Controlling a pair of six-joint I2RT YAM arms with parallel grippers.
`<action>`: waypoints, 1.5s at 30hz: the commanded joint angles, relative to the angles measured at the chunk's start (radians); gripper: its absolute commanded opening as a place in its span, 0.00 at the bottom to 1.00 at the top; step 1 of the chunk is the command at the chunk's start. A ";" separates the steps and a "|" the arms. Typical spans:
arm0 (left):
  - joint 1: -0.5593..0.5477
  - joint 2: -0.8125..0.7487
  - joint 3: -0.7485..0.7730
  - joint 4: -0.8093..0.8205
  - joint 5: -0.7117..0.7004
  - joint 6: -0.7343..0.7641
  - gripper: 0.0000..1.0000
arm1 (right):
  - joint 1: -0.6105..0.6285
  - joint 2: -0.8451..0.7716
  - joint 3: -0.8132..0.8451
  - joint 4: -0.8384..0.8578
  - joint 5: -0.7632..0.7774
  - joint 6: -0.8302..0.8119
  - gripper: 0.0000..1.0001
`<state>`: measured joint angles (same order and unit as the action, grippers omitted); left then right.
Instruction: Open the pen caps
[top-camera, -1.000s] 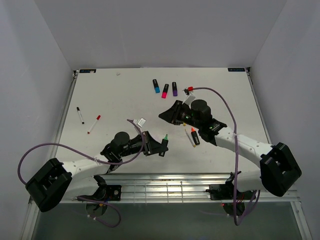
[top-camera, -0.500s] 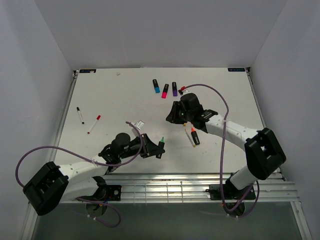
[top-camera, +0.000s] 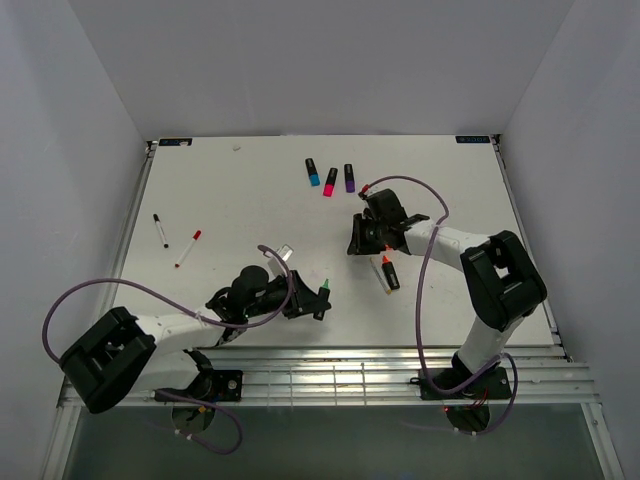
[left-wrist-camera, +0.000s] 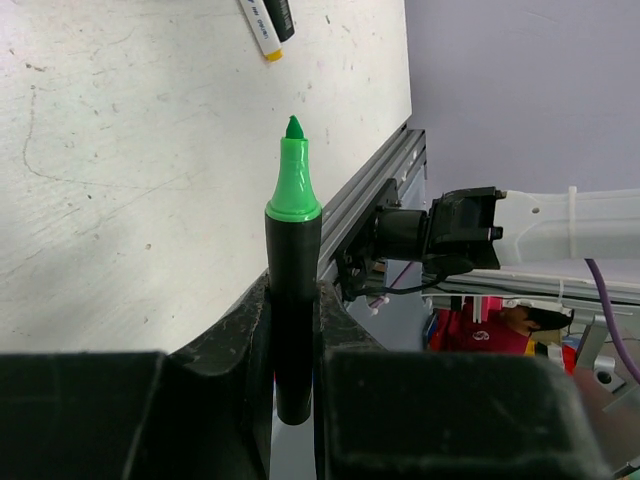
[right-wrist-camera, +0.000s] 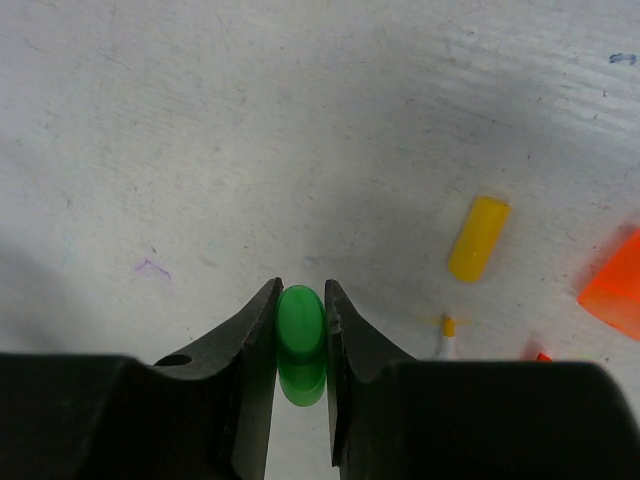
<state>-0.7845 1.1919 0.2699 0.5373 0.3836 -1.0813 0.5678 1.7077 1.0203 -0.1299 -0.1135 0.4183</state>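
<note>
A: Right gripper (right-wrist-camera: 300, 300) first. What are its jaws doing?

B: They are clamped on the green cap (right-wrist-camera: 300, 322). The cap fills the narrow gap between the two fingers, its rounded end toward the wrist camera, low over the table (top-camera: 240, 200).

A: And the left gripper (left-wrist-camera: 293, 310)?

B: It is closed around the black barrel of the green marker (left-wrist-camera: 293, 250). The marker's bare green tip points out beyond the fingers.

A: So how far is the cap from its marker?

B: They are apart. In the top view the right gripper sits further up the table and to the right of the left one, with bare table between them.

A: What lies around the right gripper?

B: A yellow cap (right-wrist-camera: 478, 238) lies loose on the table just to its right. The orange marker (top-camera: 389, 272) lies near it, toward the front edge. I cannot tell if its orange end is a cap or a bare tip.

A: The other caps?

B: The blue cap (top-camera: 314, 181), pink cap (top-camera: 328, 190) and purple cap (top-camera: 350, 186) sit on their markers in a row beyond the right gripper. The red cap (top-camera: 196, 235) and black cap (top-camera: 156, 217) are on two thin white pens (top-camera: 185, 254) at the far left, well apart from both grippers.
</note>
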 joint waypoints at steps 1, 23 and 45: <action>-0.007 0.024 0.018 0.052 0.006 -0.003 0.00 | -0.025 0.055 0.044 0.039 -0.067 -0.050 0.09; -0.038 0.224 0.075 0.176 0.012 -0.032 0.00 | -0.109 0.122 0.055 0.052 -0.080 -0.131 0.49; -0.056 0.215 0.014 0.242 0.006 -0.055 0.00 | -0.088 -0.305 -0.112 -0.119 -0.088 -0.128 0.36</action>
<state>-0.8345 1.4322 0.3065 0.7429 0.3855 -1.1282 0.4644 1.4185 0.9836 -0.1768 -0.2089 0.2806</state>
